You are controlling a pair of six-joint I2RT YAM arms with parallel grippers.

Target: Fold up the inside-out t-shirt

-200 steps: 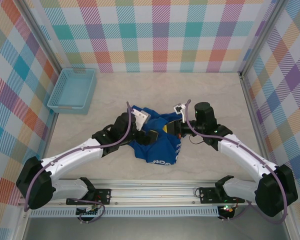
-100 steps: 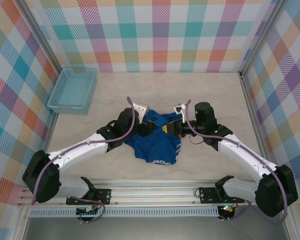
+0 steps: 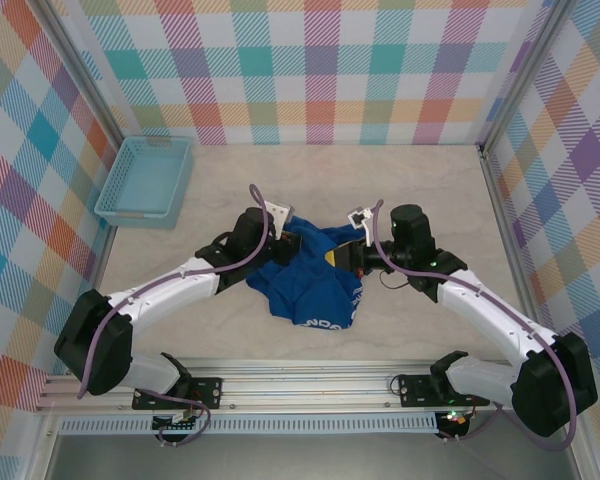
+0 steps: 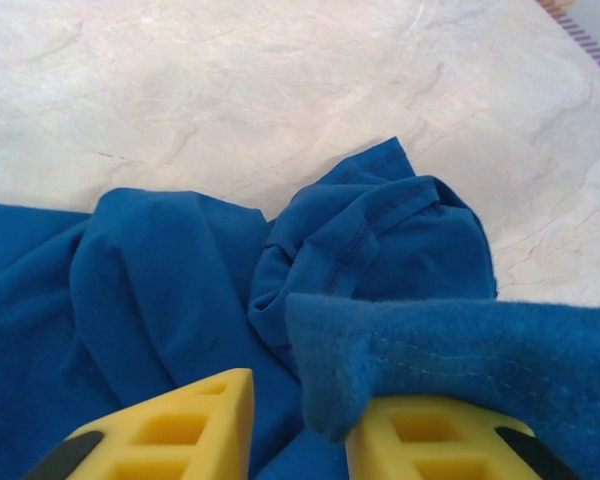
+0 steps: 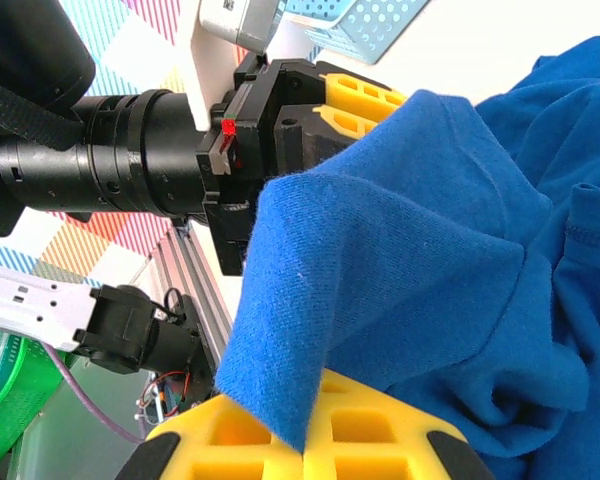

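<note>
Bunched on the bench point(image 3: 380, 185): the inside-out t-shirt point(image 3: 310, 290)
Jaws of right gripper point(image 5: 305, 440) pinch a fold; left gripper point(image 4: 298, 430) jaws narrow round another, grip unclear

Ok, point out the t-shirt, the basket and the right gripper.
t-shirt point(image 3: 313, 285), top view, on the middle of the bunched blue cloth.
basket point(image 3: 145, 178), top view, on its bare floor.
right gripper point(image 5: 307, 432), right wrist view, between its yellow fingertips.
</note>
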